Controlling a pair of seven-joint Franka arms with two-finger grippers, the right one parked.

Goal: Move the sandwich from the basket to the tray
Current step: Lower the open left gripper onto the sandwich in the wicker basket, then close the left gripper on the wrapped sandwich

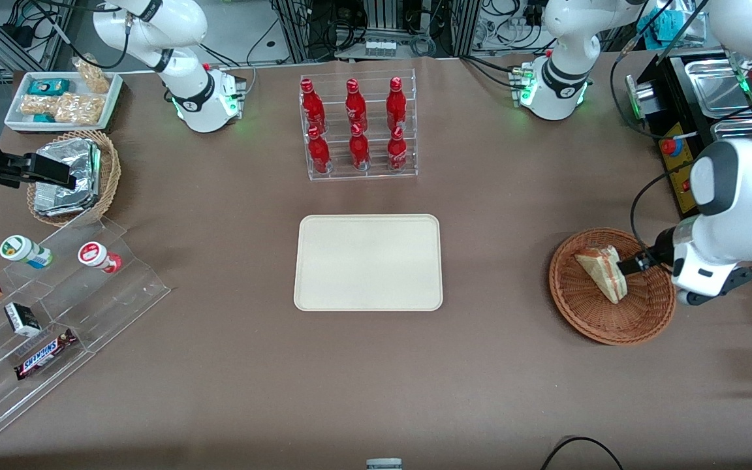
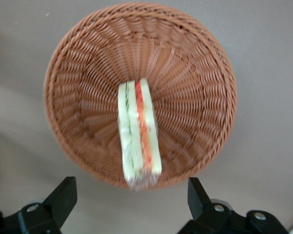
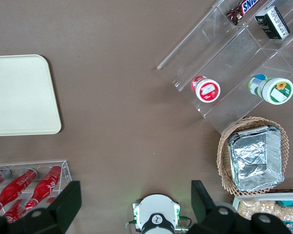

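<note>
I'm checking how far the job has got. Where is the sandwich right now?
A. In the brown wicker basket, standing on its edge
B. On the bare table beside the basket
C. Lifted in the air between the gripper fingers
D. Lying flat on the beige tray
A: the sandwich stands on edge in the basket; the open gripper hangs above, not touching, and the tray holds nothing.

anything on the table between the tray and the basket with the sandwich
Nothing: in the front view only bare brown tabletop runs from the tray to the basket. The sandwich lies in the basket, and the open gripper hovers beside it.
</note>
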